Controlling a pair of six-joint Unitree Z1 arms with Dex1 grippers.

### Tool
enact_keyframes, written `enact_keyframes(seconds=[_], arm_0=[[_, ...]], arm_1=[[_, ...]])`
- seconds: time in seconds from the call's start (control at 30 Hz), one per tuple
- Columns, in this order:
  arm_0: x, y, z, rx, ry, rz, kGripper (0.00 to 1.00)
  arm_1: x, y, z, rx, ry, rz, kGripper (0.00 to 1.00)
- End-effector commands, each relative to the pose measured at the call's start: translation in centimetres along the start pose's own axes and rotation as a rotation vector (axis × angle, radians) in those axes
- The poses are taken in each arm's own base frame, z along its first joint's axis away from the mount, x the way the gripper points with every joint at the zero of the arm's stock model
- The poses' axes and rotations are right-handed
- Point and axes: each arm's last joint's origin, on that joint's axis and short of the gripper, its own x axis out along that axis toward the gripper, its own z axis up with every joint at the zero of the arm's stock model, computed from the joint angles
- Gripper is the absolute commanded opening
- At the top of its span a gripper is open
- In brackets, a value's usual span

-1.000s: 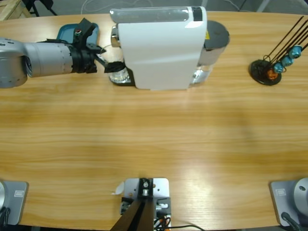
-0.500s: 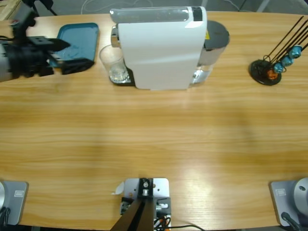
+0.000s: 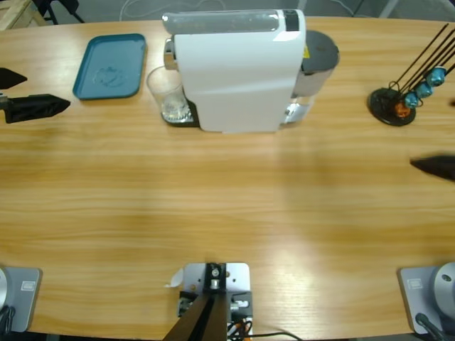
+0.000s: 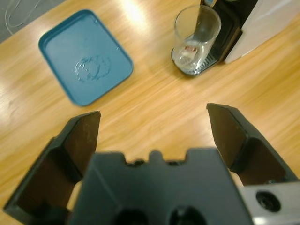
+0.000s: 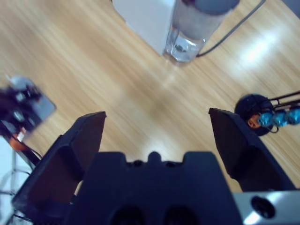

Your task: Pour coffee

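High view first: we see a white coffee machine (image 3: 238, 71) standing at the far side of the long wooden table (image 3: 227, 213), with a clear drinking glass (image 3: 168, 96) on the black drip tray at its left end. We cannot make out any amber coffee in the glass; its base shows only pale glints. A teal tray (image 3: 111, 65) lies flat just left of the glass, apart from it. At the far right stands a black capsule rack (image 3: 398, 103) with thin rods and a few blue and orange capsules on it.

Our left gripper (image 3: 32, 92) shows at the left edge of the table, well apart from the glass and beside the tray. Our right gripper (image 3: 437, 165) shows only as a dark tip at the right edge, below the rack.

Along the left wrist we see the left gripper's jaws spread wide with nothing between them; beyond them lie the teal tray (image 4: 84, 56) and the glass (image 4: 196, 37) on its drip tray, with no brown pool that we can tell.

Along the right wrist the right gripper (image 5: 154, 136) likewise stands wide and empty over bare wood, with the machine's clear water tank (image 5: 187, 33) ahead and the rack (image 5: 262, 112) to one side.
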Motion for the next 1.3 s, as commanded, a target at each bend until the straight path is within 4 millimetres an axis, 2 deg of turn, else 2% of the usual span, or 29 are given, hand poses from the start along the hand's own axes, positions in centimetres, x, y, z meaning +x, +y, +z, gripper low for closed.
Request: enact_keyframes(seconds=[0.03,0.07,0.1,0.37,0.5,0.63,0.83,1.0,1.3], arm_0=[[-1.4,0.1,0.7,0.003,0.087,-0.005,0.987],[-1.2,0.1,0.7,-0.001,0.091,0.001,0.987],[-1.0,0.1,0.8,-0.001,0.097,0.002,0.987],[-0.6,0.2,0.8,-0.01,0.111,0.004,0.987],[-0.3,0.1,0.8,-0.016,0.122,0.003,0.987],[0.0,0.1,0.9,-0.017,0.129,-0.001,0.987],[0.1,0.0,0.9,-0.017,0.134,-0.005,0.987],[0.2,0.0,0.9,-0.017,0.137,-0.005,0.987],[0.1,0.0,0.8,-0.017,0.136,-0.005,0.987]], arm_1=[[4.7,-2.8,8.1,0.069,0.067,-0.011,0.197],[5.2,-3.1,9.0,0.07,0.066,-0.011,0.033],[5.9,-3.6,9.9,0.073,0.071,-0.017,0.0],[10.8,-6.1,15.5,0.037,0.165,-0.065,0.0],[13.2,-6.9,17.2,0.044,0.218,-0.063,0.0],[14.3,-7.2,18.9,0.034,0.24,-0.058,0.0],[16.1,-7.1,20.2,0.023,0.256,-0.047,0.0],[17.5,-6.4,20.3,0.007,0.28,-0.034,0.0],[18.3,-6.4,20.6,0.004,0.287,-0.03,0.0]])
